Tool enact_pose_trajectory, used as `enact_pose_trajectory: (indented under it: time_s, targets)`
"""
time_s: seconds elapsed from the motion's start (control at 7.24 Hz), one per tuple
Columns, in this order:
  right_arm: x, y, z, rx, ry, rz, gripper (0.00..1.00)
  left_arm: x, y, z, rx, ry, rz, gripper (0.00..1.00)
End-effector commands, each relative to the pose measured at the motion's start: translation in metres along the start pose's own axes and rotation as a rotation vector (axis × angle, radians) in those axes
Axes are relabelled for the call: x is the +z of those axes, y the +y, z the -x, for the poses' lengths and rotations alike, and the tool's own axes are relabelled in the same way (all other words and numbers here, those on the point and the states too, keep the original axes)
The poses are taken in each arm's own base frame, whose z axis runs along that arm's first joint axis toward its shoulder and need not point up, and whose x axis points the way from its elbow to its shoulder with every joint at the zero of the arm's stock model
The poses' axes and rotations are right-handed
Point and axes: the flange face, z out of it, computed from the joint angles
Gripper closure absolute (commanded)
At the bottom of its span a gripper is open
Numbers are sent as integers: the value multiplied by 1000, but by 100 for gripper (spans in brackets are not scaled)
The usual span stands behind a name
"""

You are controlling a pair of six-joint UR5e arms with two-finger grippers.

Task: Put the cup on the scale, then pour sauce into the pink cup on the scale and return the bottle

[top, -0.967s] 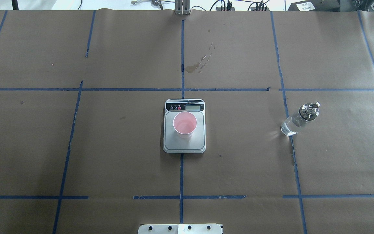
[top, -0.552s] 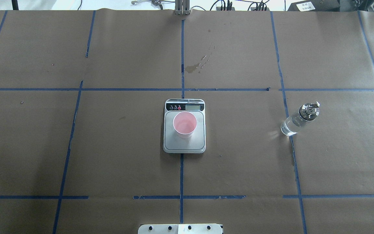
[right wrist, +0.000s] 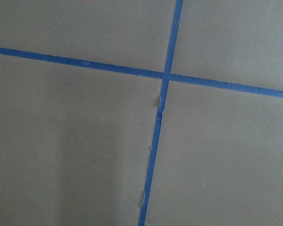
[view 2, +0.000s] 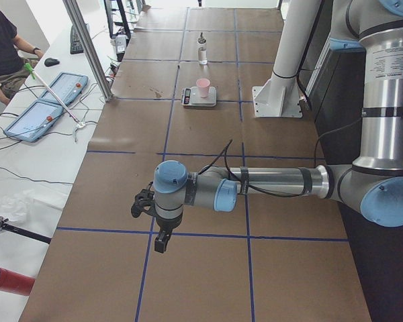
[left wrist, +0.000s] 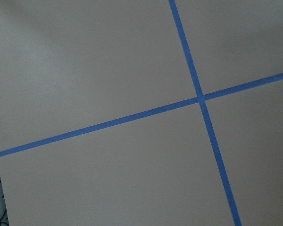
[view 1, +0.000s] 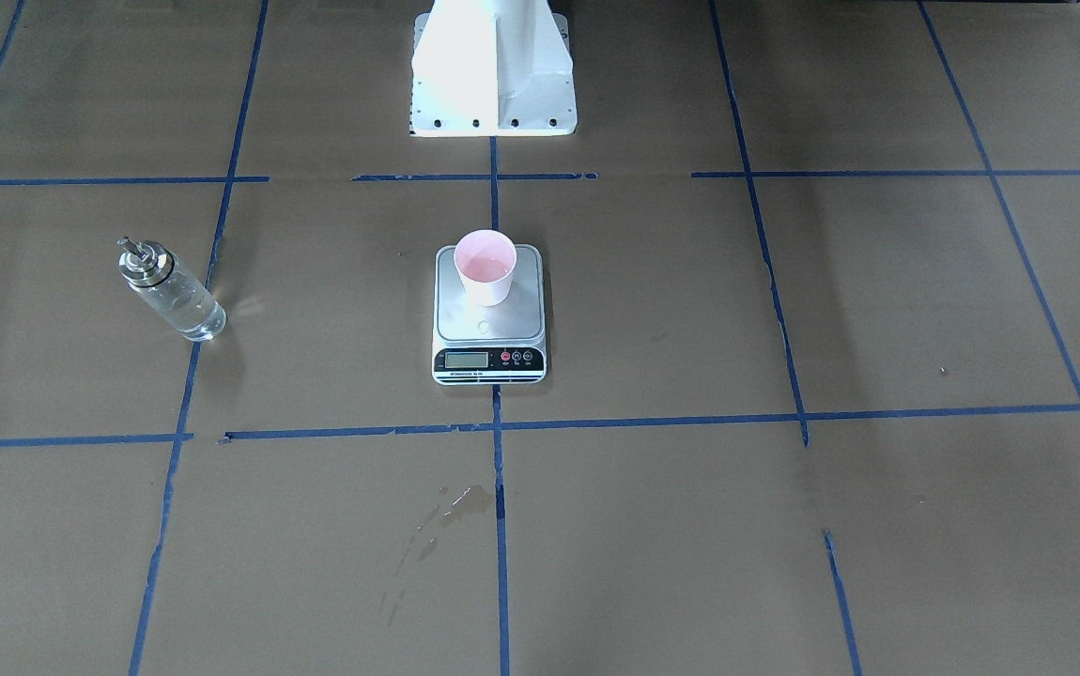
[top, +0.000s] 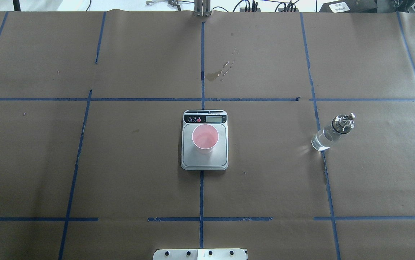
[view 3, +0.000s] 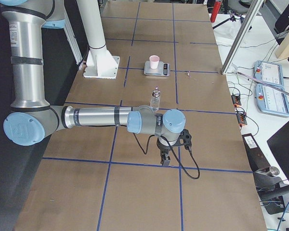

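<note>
While the cup stands upright on the scale at the overhead frame's centre, the bottle stands well apart at middle right, clear sauce inside. In the side views' lower middle, the left gripper and the right gripper hang over brown paper. I cannot tell whether either is spread or pressed together.

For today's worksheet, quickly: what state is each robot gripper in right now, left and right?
Left black two-finger gripper: cannot be told; it shows only in a side view.
Right black two-finger gripper: cannot be told, likewise side view only.
</note>
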Motion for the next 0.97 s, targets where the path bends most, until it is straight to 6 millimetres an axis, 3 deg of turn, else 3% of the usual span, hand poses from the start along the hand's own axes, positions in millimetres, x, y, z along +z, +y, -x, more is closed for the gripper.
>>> enact_pose_trajectory:
  time_s: [0.0,0.28,0.83]
  targets:
    - [1,5,-3,71,-11,-39,0,2,0,0,-15,14,2,0]
    - [6,11,-3,82,-50,-34,0,-2,-4,-6,-115,50,-11,0]
    - [2,10,-2,82,-48,-41,0,-1,-3,-5,-127,52,-8,0]
